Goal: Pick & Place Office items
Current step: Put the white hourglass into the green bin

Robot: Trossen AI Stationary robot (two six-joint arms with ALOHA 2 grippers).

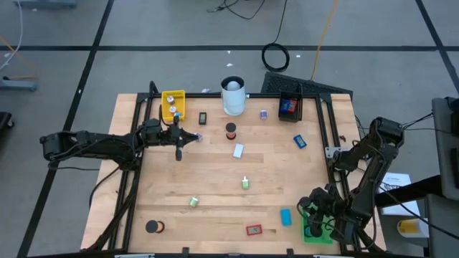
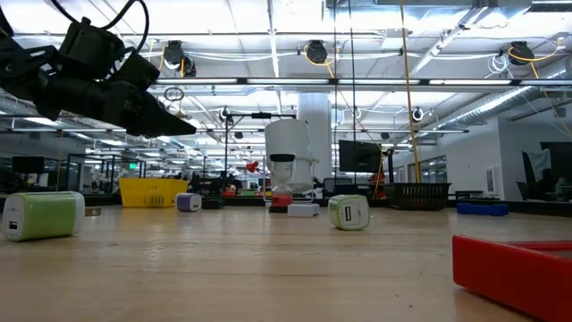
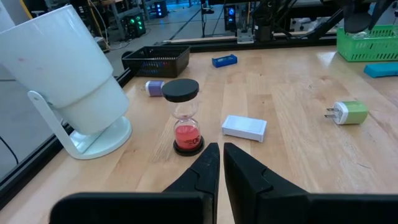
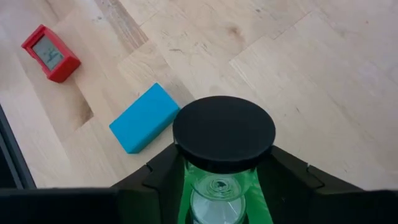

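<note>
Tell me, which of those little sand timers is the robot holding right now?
The green-sand one, gripped by the right gripper over the green tray. The red-sand timer stands free on the table beside the white cylinder.

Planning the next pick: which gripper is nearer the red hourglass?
Left. The left gripper hovers just beside the red hourglass; the right gripper is far off, over the green tray.

The right pincer [image 4: 222,180] flanks the upper part of a green hourglass [image 4: 222,186]. A red block [image 2: 527,266] runs off the low view's edge. What lies in the yellow tray [image 1: 173,104] is perhaps too small to name.
</note>
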